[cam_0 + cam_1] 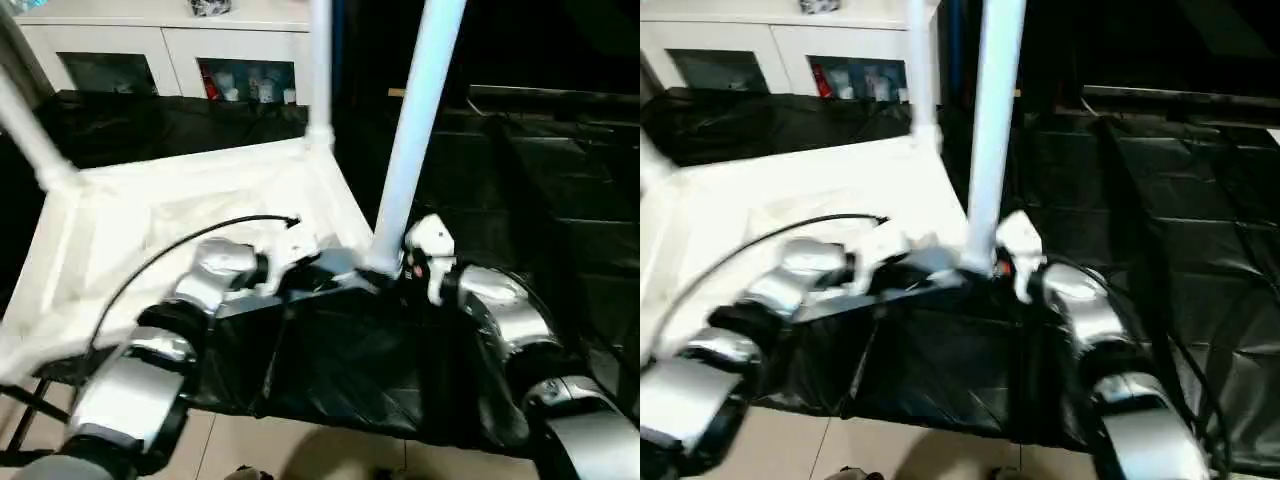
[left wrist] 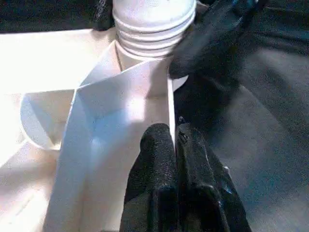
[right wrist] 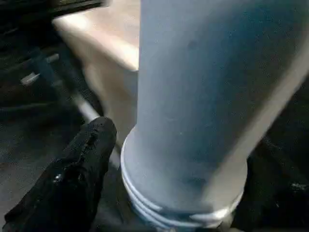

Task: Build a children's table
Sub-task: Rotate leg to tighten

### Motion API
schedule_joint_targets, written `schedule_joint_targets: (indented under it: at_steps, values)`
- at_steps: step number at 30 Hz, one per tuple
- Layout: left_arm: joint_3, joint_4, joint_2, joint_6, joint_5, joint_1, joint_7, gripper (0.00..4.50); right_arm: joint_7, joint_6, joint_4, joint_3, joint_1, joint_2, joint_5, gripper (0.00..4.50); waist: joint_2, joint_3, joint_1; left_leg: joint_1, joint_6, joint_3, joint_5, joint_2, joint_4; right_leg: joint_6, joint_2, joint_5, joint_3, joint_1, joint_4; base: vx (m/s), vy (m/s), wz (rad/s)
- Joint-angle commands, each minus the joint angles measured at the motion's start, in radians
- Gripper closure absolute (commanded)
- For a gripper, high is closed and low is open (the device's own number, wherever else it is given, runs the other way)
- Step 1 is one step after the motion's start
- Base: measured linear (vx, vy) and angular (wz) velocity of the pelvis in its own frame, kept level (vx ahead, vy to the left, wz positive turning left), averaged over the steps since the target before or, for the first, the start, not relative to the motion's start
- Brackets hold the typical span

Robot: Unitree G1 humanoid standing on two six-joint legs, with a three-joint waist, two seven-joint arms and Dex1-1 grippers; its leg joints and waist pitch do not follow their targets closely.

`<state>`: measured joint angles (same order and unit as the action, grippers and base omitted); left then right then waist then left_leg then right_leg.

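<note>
The white tabletop (image 1: pixel 150 215) lies underside up on a black-covered surface. Three white legs stand upright in its corner sockets: one at the far left (image 1: pixel 30 130), one at the far right (image 1: pixel 320 70), and one at the near right (image 1: pixel 415 130). My left gripper (image 2: pixel 175 140) is shut on the tabletop's thin rim wall, just beside the near-right socket. My right gripper (image 1: pixel 398 268) is at the base of the near-right leg, open. One black finger (image 3: pixel 84 169) stands beside the leg's threaded collar (image 3: pixel 169 208) with a small gap.
A white cabinet with glass doors (image 1: pixel 160 50) stands behind the tabletop. Black sheeting (image 1: pixel 540 180) covers the surface to the right. A black cable (image 1: pixel 170 250) arcs over my left forearm. Tiled floor (image 1: pixel 260 445) shows below the near edge.
</note>
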<state>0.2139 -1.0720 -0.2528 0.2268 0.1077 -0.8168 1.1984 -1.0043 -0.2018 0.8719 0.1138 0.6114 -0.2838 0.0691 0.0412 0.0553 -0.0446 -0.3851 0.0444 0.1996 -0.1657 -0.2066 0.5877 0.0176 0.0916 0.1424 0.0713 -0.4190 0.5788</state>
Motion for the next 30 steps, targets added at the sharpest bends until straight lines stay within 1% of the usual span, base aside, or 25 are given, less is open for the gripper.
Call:
schedule_joint_targets:
  at_steps: [1,2,3,4,5,6,7,8,10,11,13,14,17,18,19,20,21,22,23,24,25,26,28,29,30]
  values:
    - [0.010,0.034,-0.004,0.024,-0.011,-0.008,0.065,4.50,-0.080,-0.007,-0.034,0.030,-0.007,-0.005,0.001,0.72,-0.007,-0.074,-0.002,0.022,-0.090,-0.008,-0.281,-0.027,-0.064,0.265,0.045,0.243,-0.030,0.056,-0.060,0.000,0.000,0.00]
    - [0.010,0.032,-0.008,0.026,-0.013,-0.010,0.079,4.50,-0.097,-0.005,-0.034,0.033,-0.006,-0.009,0.002,0.72,-0.005,-0.073,-0.003,0.025,-0.077,-0.008,-0.303,-0.028,-0.066,0.261,0.046,0.266,-0.031,0.053,-0.062,0.000,0.000,0.00]
    - [0.013,0.030,-0.017,0.028,-0.014,-0.012,0.105,4.50,-0.136,0.006,-0.040,0.037,-0.007,-0.016,0.010,0.72,-0.005,-0.073,-0.003,0.027,-0.071,-0.008,-0.312,-0.028,-0.067,0.261,0.046,0.274,-0.032,0.052,-0.063,0.000,0.000,0.00]
    - [0.013,0.030,-0.017,0.028,-0.014,-0.012,0.105,4.50,-0.136,0.006,-0.040,0.037,-0.007,-0.016,0.010,0.89,-0.007,-0.073,-0.005,0.025,-0.066,-0.009,-0.322,-0.028,-0.068,0.257,0.047,0.284,-0.032,0.054,-0.063,0.000,0.000,0.00]
    - [0.017,0.028,-0.026,0.031,-0.017,-0.015,0.138,4.50,-0.172,0.018,-0.045,0.039,-0.006,-0.022,0.019,0.99,-0.008,-0.071,-0.005,0.025,-0.062,-0.009,-0.327,-0.028,-0.070,0.254,0.046,0.289,-0.033,0.053,-0.063,0.000,0.000,0.00]
    - [0.019,0.027,-0.030,0.030,-0.020,-0.016,0.155,4.50,-0.188,0.026,-0.049,0.040,-0.006,-0.025,0.024,0.99,-0.008,-0.071,-0.005,0.025,-0.062,-0.009,-0.327,-0.028,-0.070,0.254,0.046,0.289,-0.033,0.053,-0.063,0.000,0.000,0.00]
    - [0.023,0.025,-0.036,0.029,-0.023,-0.017,0.183,4.50,-0.216,0.042,-0.055,0.045,-0.006,-0.029,0.033,1.10,-0.007,-0.073,-0.007,0.025,-0.061,-0.010,-0.325,-0.028,-0.070,0.252,0.047,0.287,-0.034,0.055,-0.062,0.000,0.000,0.00]
    - [0.025,0.025,-0.038,0.026,-0.025,-0.018,0.197,4.50,-0.231,0.054,-0.058,0.051,-0.006,-0.030,0.035,1.19,-0.005,-0.073,-0.008,0.026,-0.060,-0.009,-0.322,-0.029,-0.070,0.255,0.047,0.275,-0.034,0.053,-0.061,0.000,0.000,0.00]
    - [0.030,0.023,-0.043,0.031,-0.024,-0.021,0.214,4.50,-0.252,0.055,-0.060,0.065,-0.009,-0.036,0.025,1.40,-0.006,-0.074,-0.012,0.027,-0.060,-0.008,-0.318,-0.028,-0.069,0.261,0.048,0.267,-0.035,0.052,-0.060,0.000,0.000,0.00]
    - [0.031,0.022,-0.045,0.033,-0.023,-0.022,0.220,4.50,-0.258,0.055,-0.061,0.068,-0.012,-0.036,0.024,1.40,-0.005,-0.074,-0.014,0.026,-0.059,-0.008,-0.311,-0.028,-0.068,0.262,0.049,0.259,-0.035,0.053,-0.059,0.000,0.000,0.00]
    - [0.029,0.022,-0.045,0.032,-0.022,-0.022,0.223,4.50,-0.263,0.060,-0.063,0.066,-0.013,-0.035,0.028,1.64,-0.005,-0.075,-0.015,0.025,-0.058,-0.008,-0.296,-0.028,-0.068,0.266,0.048,0.240,-0.035,0.054,-0.056,0.000,0.000,0.00]
    - [0.025,0.022,-0.046,0.032,-0.021,-0.022,0.230,4.50,-0.269,0.069,-0.070,0.063,-0.016,-0.032,0.033,1.64,-0.001,-0.075,-0.014,0.025,-0.057,-0.009,-0.298,-0.029,-0.069,0.266,0.048,0.239,-0.034,0.054,-0.056,0.000,0.000,0.00]
    - [0.023,0.022,-0.046,0.030,-0.020,-0.021,0.235,4.50,-0.271,0.076,-0.083,0.060,-0.025,-0.027,0.037,1.75,-0.004,-0.074,-0.014,0.026,-0.056,-0.008,-0.304,-0.028,-0.069,0.265,0.047,0.241,-0.034,0.055,-0.058,0.000,0.000,0.00]
    - [0.023,0.022,-0.046,0.029,-0.021,-0.021,0.235,4.50,-0.269,0.080,-0.086,0.058,-0.028,-0.025,0.039,1.76,-0.001,-0.074,-0.015,0.027,-0.056,-0.008,-0.305,-0.027,-0.068,0.263,0.048,0.246,-0.034,0.055,-0.058,0.000,0.000,0.00]
    - [0.022,0.022,-0.046,0.028,-0.021,-0.020,0.236,4.50,-0.266,0.085,-0.092,0.055,-0.032,-0.023,0.042,1.76,-0.003,-0.075,-0.015,0.027,-0.054,-0.009,-0.306,-0.028,-0.069,0.262,0.048,0.249,-0.034,0.055,-0.059,0.000,0.000,0.00]
    - [0.020,0.022,-0.044,0.022,-0.024,-0.018,0.225,4.50,-0.246,0.097,-0.094,0.046,-0.035,-0.016,0.047,1.77,-0.003,-0.076,-0.015,0.027,-0.053,-0.009,-0.304,-0.028,-0.069,0.262,0.048,0.247,-0.034,0.056,-0.058,0.000,0.000,0.00]
    - [0.018,0.019,-0.035,0.005,-0.017,-0.015,0.170,4.50,-0.153,0.104,-0.083,0.022,-0.036,0.007,0.044,1.77,-0.002,-0.074,-0.015,0.026,-0.051,-0.009,-0.309,-0.028,-0.070,0.262,0.048,0.253,-0.034,0.055,-0.059,0.000,0.000,0.00]
    - [0.018,0.018,-0.033,0.001,-0.015,-0.015,0.155,4.50,-0.131,0.103,-0.079,0.018,-0.035,0.012,0.042,1.77,-0.002,-0.072,-0.013,0.026,-0.042,-0.009,-0.316,-0.029,-0.072,0.257,0.048,0.266,-0.035,0.053,-0.059,0.000,0.000,0.00]
    - [0.017,0.011,-0.025,-0.008,-0.003,-0.017,0.097,4.50,-0.061,0.111,-0.065,0.001,-0.032,0.030,0.039,1.77,0.000,-0.072,-0.011,0.026,-0.031,-0.011,-0.327,-0.028,-0.073,0.250,0.049,0.290,-0.034,0.053,-0.059,0.000,0.000,0.00]
    - [0.018,0.000,-0.015,-0.030,0.013,-0.020,0.030,4.50,0.020,0.124,-0.043,-0.014,-0.026,0.050,0.030,1.77,0.000,-0.071,-0.010,0.027,-0.025,-0.012,-0.332,-0.028,-0.074,0.243,0.050,0.309,-0.033,0.052,-0.063,0.000,0.000,0.00]
    - [0.019,-0.009,0.000,-0.052,0.029,-0.023,-0.042,4.50,0.110,0.130,-0.023,-0.029,-0.020,0.071,0.019,1.77,-0.005,-0.069,-0.004,0.029,-0.012,-0.013,-0.347,-0.026,-0.074,0.231,0.050,0.344,-0.034,0.049,-0.067,0.000,0.000,0.00]
    - [0.013,-0.017,0.028,-0.079,0.036,-0.025,-0.125,4.50,0.232,0.129,0.009,-0.052,-0.010,0.105,0.012,1.77,-0.004,-0.067,0.001,0.033,0.000,-0.014,-0.363,-0.024,-0.075,0.217,0.051,0.388,-0.034,0.046,-0.071,0.000,0.000,0.00]
    - [0.009,-0.019,0.042,-0.091,0.036,-0.026,-0.159,4.50,0.285,0.133,0.024,-0.064,-0.004,0.121,0.013,1.77,-0.004,-0.065,0.010,0.035,0.011,-0.018,-0.389,-0.021,-0.074,0.193,0.051,0.452,-0.032,0.043,-0.080,0.000,0.000,0.00]
    - [0.004,-0.020,0.075,-0.115,0.038,-0.027,-0.221,4.50,0.395,0.133,0.058,-0.073,0.011,0.151,-0.002,1.77,-0.005,-0.065,0.014,0.033,0.010,-0.019,-0.393,-0.019,-0.075,0.189,0.050,0.458,-0.031,0.044,-0.081,0.000,0.000,0.00]
    - [0.007,-0.021,0.095,-0.123,0.045,-0.028,-0.260,4.50,0.445,0.126,0.073,-0.070,0.019,0.168,-0.014,1.78,-0.003,-0.065,0.020,0.033,0.011,-0.019,-0.399,-0.019,-0.076,0.187,0.049,0.458,-0.031,0.041,-0.083,0.000,0.000,0.00]
